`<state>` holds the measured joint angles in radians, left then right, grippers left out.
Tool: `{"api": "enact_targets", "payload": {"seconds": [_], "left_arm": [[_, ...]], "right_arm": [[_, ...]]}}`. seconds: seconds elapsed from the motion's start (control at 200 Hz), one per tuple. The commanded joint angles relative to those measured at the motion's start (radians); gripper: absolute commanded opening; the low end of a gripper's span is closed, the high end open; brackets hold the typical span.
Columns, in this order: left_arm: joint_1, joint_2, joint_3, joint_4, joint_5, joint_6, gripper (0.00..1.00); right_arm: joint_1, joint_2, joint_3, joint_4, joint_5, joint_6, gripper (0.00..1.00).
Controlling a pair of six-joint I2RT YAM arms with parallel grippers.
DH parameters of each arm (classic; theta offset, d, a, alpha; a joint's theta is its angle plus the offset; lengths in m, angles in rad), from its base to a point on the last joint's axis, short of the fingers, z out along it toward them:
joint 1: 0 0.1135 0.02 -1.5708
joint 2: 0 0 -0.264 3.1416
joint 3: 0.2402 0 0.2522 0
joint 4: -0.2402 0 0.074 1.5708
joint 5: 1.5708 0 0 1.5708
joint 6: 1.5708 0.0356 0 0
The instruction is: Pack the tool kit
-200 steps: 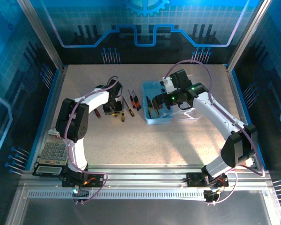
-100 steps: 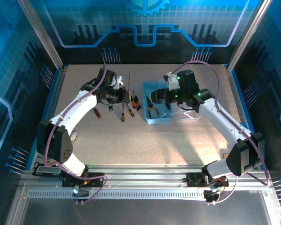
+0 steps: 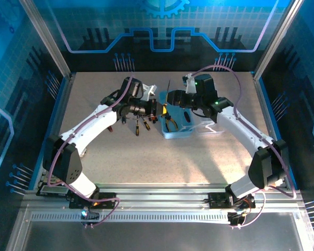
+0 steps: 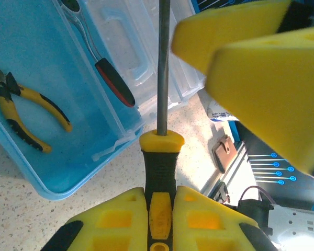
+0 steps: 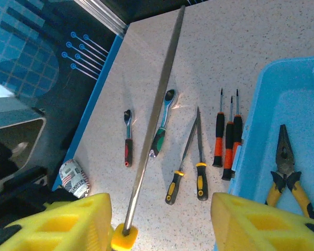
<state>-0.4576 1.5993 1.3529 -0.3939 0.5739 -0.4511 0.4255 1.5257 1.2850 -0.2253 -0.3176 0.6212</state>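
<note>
Swung across to the blue box [image 4: 42, 52], the left pincer [image 4: 159, 201] is clamping the long screwdriver [image 4: 161, 157] beside it, shaft passing between the parted jaws of the right pincer [image 5: 162, 214], which likely needs closing before any release.

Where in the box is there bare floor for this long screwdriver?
Bare blue floor of the box runs between the pliers and the ratchet along the lid-side wall. Beside the box, the row of loose tools is crowded.

No text can be read. The small white packet [image 4: 218, 111] beyond the clear lid, near the table's edge, bears dark print, too blurred to make out.
</note>
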Motion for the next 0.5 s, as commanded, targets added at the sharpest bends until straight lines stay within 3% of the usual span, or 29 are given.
{"api": "enact_targets", "payload": {"seconds": [0.0,0.18,0.315,0.44,0.495], "left_arm": [[-0.016,-0.019,0.020,0.024,0.043,-0.010,0.00],[-0.019,-0.014,0.028,0.020,0.044,-0.003,0.00],[-0.019,-0.008,0.029,0.016,0.037,-0.004,0.00],[-0.019,0.003,0.035,0.015,0.037,-0.007,0.00],[-0.019,0.007,0.039,0.014,0.037,-0.009,0.06]], "right_arm": [[0.015,0.024,0.035,0.050,0.016,0.050,0.51],[0.030,0.048,0.052,0.066,0.006,0.054,0.44],[0.037,0.065,0.066,0.060,0.000,0.052,0.32],[0.038,0.071,0.066,0.064,-0.009,0.057,0.15],[0.038,0.072,0.067,0.062,-0.014,0.053,0.11]]}}
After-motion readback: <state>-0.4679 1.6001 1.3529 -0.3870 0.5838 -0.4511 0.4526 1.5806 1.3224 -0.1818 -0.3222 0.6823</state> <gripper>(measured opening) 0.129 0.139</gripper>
